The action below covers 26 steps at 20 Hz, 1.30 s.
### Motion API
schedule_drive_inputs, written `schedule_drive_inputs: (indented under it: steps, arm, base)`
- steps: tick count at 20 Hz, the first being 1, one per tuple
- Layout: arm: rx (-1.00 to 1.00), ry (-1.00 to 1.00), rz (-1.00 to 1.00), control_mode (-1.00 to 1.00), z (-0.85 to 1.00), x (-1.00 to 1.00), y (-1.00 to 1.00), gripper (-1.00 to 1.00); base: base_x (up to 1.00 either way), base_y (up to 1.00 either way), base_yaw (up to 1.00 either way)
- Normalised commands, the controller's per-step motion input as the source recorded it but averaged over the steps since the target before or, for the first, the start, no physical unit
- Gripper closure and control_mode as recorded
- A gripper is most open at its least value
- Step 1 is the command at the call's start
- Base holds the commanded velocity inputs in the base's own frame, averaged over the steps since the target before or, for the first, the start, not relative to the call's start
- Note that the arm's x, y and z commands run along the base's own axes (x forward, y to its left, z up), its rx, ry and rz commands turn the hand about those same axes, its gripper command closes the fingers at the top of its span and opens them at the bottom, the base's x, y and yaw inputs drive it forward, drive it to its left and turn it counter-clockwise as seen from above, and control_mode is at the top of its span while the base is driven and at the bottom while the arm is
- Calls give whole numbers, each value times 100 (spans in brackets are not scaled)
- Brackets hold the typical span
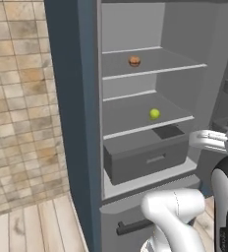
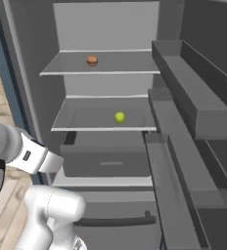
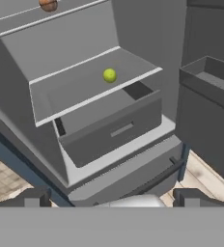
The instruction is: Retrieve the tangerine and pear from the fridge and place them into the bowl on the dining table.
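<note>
The fridge [image 1: 86,123] is standing open before the robot, its 2 fruits sitting on separate grey shelves and neither one yet in hand. The tangerine [image 1: 134,61] is resting on the upper shelf [image 1: 155,66], near its middle; the pear [image 1: 155,113] is lying on the shelf below, toward the front edge, directly above a partly pulled-out drawer [image 1: 145,155]. In the hand view the gripper [image 3: 112,198] is facing into the compartment with its 2 dark fingertips [image 3: 29,198] set wide apart and nothing between them, well short of both fruits. The pear [image 3: 109,75] is sitting nearer the centre of that view, while the tangerine [image 3: 48,4] is peeking in at the top edge. To the right, the door's bins [image 2: 193,112] are swinging clear of the shelves. Judging by this, only the door-opening is done: both pickups, the trip to the dining table and both placements into the bowl are remaining.
</note>
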Motion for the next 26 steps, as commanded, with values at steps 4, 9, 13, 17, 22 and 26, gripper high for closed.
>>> schedule_drive_inputs:
  steps: [4,9,13,17,22,26]
  arm:
    - [0,0,0,100,0,0,0,-100]
    - [0,0,0,100,0,0,0,-100]
    - [0,0,0,100,0,0,0,-100]
    - [0,0,0,100,0,0,0,-100]
    - [0,0,0,100,0,0,0,-100]
    - [0,0,0,100,0,0,0,-100]
  base:
    - [36,-35,22]
    - [32,-39,22]
    - [41,-28,21]
    - [73,-1,16]
    - [86,-3,15]
    - [81,-21,17]
